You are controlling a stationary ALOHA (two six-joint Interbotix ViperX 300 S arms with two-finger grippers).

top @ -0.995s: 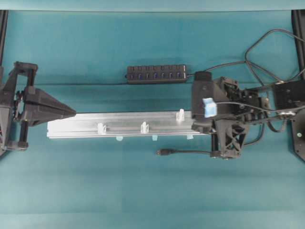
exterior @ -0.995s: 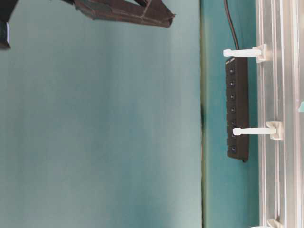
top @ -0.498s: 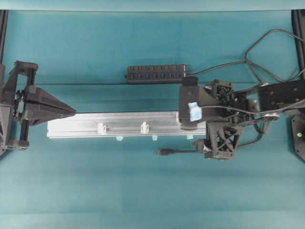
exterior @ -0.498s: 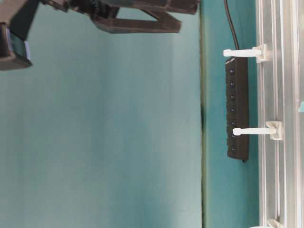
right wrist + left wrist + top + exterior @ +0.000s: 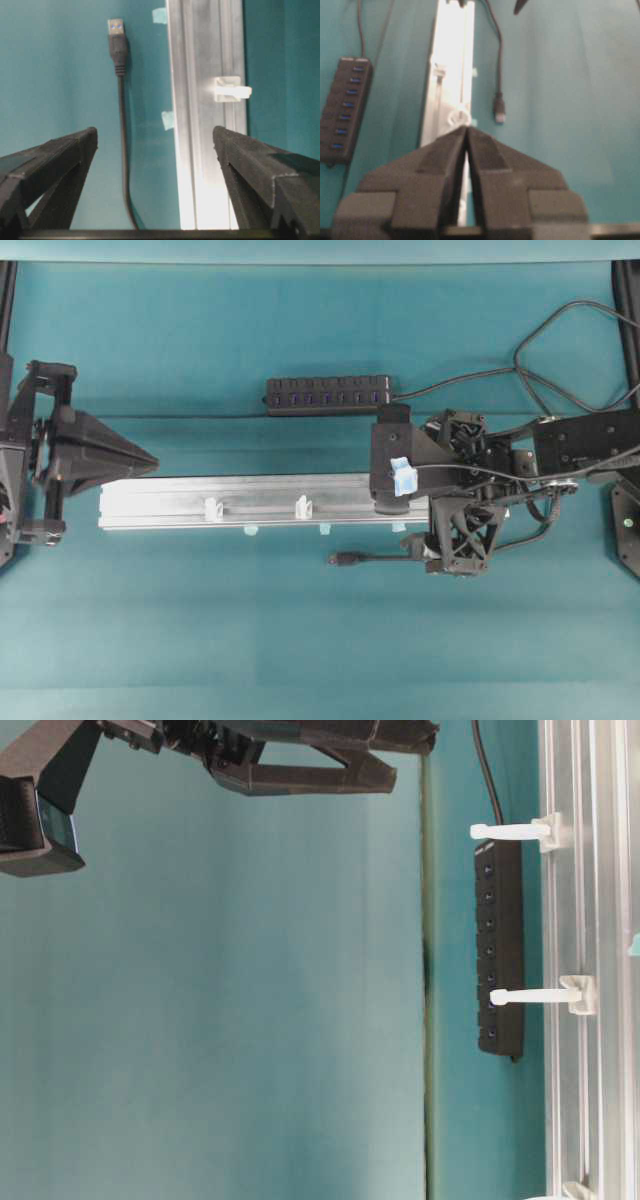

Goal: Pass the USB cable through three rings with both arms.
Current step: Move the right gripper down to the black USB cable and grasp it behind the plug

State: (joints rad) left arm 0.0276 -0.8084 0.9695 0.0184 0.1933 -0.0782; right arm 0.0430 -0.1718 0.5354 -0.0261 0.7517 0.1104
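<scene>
Right gripper (image 5: 410, 515) is over the rail's right end and since a second ago has spread its fingers wide, holding nothing; left arm barely shifted. Left to right: left gripper (image 5: 150, 458) sits off the rail's (image 5: 160, 502) left end, fingers near-together with a thin slit, empty. Two rings (image 5: 212, 508) show on the rail; third ring (image 5: 231, 89) appears in the wrist and table-level views only. USB cable (image 5: 385, 559) lies on the cloth just near-side of the rail, plug (image 5: 343, 559) pointing left, ungrasped. Hub (image 5: 328, 395) sits far side. No ring threaded yet; pickup and all three passes remain.
</scene>
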